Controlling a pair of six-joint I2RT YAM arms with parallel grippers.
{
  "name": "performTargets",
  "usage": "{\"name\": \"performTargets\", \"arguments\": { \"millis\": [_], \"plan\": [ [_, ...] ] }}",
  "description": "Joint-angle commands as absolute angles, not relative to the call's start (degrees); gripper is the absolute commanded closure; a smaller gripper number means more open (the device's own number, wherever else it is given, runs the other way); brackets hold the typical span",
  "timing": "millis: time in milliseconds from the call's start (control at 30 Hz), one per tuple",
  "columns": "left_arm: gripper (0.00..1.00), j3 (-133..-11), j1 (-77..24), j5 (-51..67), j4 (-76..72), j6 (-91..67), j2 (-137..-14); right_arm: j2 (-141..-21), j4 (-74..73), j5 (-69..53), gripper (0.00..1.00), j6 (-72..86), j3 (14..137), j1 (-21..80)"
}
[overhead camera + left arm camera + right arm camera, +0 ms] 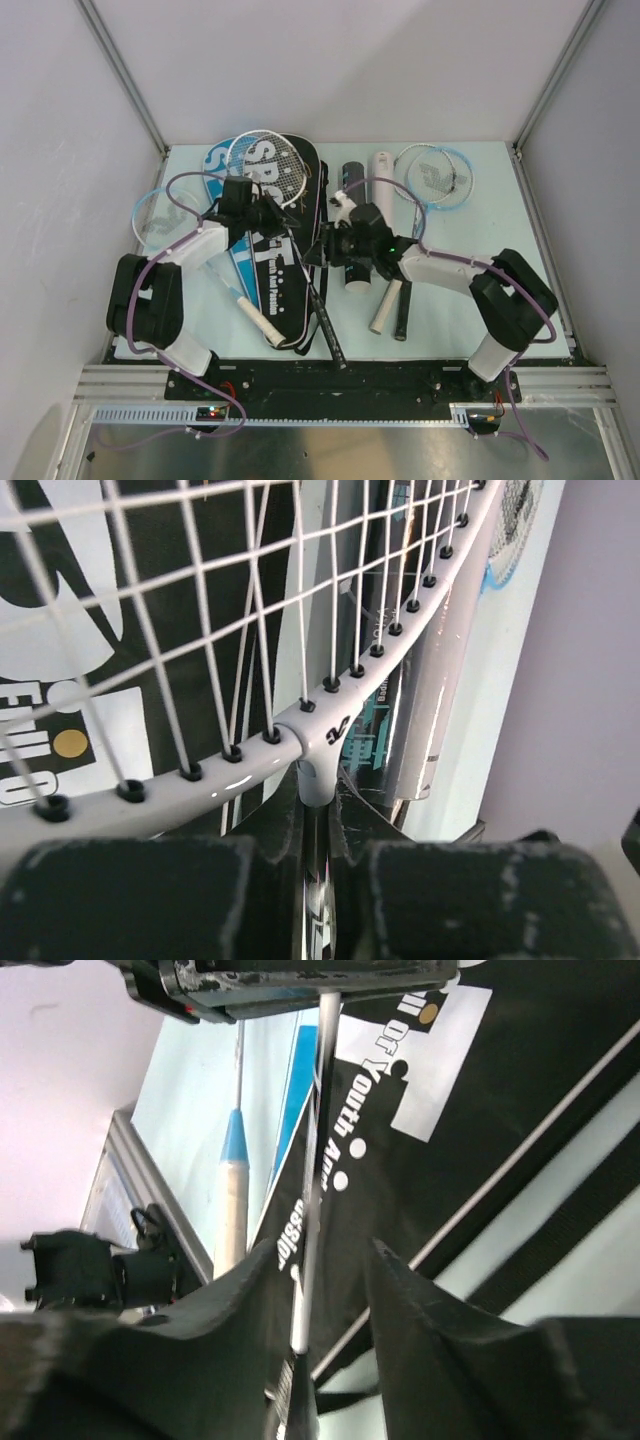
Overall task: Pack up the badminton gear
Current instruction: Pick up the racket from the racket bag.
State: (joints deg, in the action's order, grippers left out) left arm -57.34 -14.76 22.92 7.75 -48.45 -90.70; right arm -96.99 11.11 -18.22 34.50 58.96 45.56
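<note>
Racket: thin white-framed racket with white strings (200,768), its head just ahead of the left gripper, lying over the black fabric "SPORT" racket cover (283,285).
Left gripper (315,825): clamped on the racket's slim shaft, right under the throat joint.
Right gripper (322,1260): jaws parted, astride the same shaft (318,1140) farther toward the handle end. The shaft passes between the fingers with no visible contact.
Handling: probably light and long; the frame looks stiff and the shaft springy, and a stray fingertip could easily snag the strings.
Slip: the glossy shaft looks slick and could twist in a pinch.
Where to hold: the shaft close to the throat, where the left gripper sits, or the grip end beyond the right gripper. Never the strings.
Cover: soft, floppy cloth beneath both grippers, likely to bunch as the head slides in.
</note>
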Motion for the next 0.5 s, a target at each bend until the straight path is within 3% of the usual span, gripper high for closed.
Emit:
{"name": "performTargets", "arguments": {
  "millis": [0,167,467],
  "plan": [
    [1.0,-56.36,-14.73,28.39,0.53,-51.54,-86.99,-89.88,22.91,-32.49,0.48,36.48,53.17,40.98],
    [1.0,-55.8,-14.88,30.25,-2.58,-51.69,-84.04,-85.71,25.91,-39.63,0.33,38.03,47.68,40.06],
    [1.0,-54.82,-15.2,32.35,-6.62,-51.44,-79.61,-87.45,39.99,-48.35,0.36,45.93,41.92,40.03]
  ]
}}
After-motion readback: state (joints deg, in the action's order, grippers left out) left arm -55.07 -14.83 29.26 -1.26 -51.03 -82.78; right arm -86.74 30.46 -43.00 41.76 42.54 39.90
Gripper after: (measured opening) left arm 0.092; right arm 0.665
